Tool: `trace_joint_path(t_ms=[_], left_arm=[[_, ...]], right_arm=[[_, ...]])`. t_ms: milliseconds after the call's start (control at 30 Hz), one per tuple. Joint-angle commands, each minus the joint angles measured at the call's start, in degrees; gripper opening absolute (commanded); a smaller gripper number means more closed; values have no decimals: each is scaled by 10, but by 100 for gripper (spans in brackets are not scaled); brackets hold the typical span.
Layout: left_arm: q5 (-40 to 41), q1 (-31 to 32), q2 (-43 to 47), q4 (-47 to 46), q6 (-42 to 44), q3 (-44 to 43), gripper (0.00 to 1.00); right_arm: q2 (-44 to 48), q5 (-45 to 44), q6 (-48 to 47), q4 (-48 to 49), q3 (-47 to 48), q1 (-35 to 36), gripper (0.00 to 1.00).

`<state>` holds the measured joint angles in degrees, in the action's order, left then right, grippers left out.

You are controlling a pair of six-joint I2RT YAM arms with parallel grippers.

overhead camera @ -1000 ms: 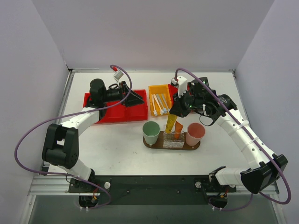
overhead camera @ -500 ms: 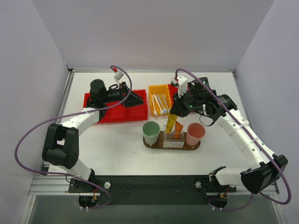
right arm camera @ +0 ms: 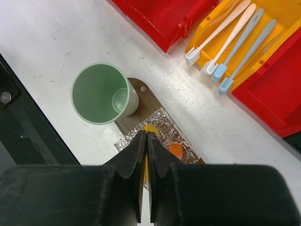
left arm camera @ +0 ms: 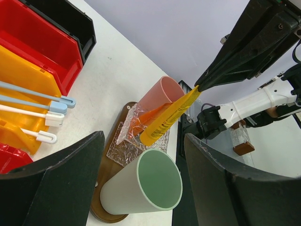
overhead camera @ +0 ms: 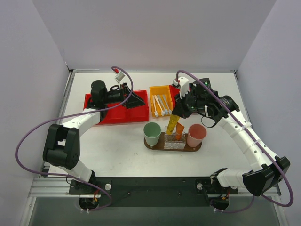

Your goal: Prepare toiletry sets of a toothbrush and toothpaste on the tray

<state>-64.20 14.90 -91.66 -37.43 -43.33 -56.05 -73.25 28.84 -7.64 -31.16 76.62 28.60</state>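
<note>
Toothpaste tube (overhead camera: 173, 124): yellow, flat, tilted. Its lower end hangs just above the clear glass cup (overhead camera: 173, 141) in the middle of the tray (overhead camera: 148, 145), beside an orange tube (overhead camera: 180, 128) and between the green cup (overhead camera: 152, 133) and pink cup (overhead camera: 196, 135). Right gripper (overhead camera: 178, 114) is clamped on its upper end, arm reaching over the tray. Left gripper (overhead camera: 137, 100): jaws apart, empty, above the red bin (overhead camera: 115, 114).

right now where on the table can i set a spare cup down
Bare table left of the green cup, in front of the red bin. Crowded between the tray and yellow bin, where the right claw holds a toothpaste tube.
</note>
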Motion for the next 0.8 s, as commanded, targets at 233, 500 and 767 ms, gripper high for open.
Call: trace_joint_path(t_ms=[233,500,767], left_arm=[[-13,-3,0,-34,-4,-4,79],[-14,-3,-1,-35,-4,-1,79],[-15,-3,-5,-39,-5,0,79]], right_arm=[[21,-5,-10,-5,20,1,0],[18,-12,-12,-8,30,1,0],[19,-13,-15,-10,32,1,0]])
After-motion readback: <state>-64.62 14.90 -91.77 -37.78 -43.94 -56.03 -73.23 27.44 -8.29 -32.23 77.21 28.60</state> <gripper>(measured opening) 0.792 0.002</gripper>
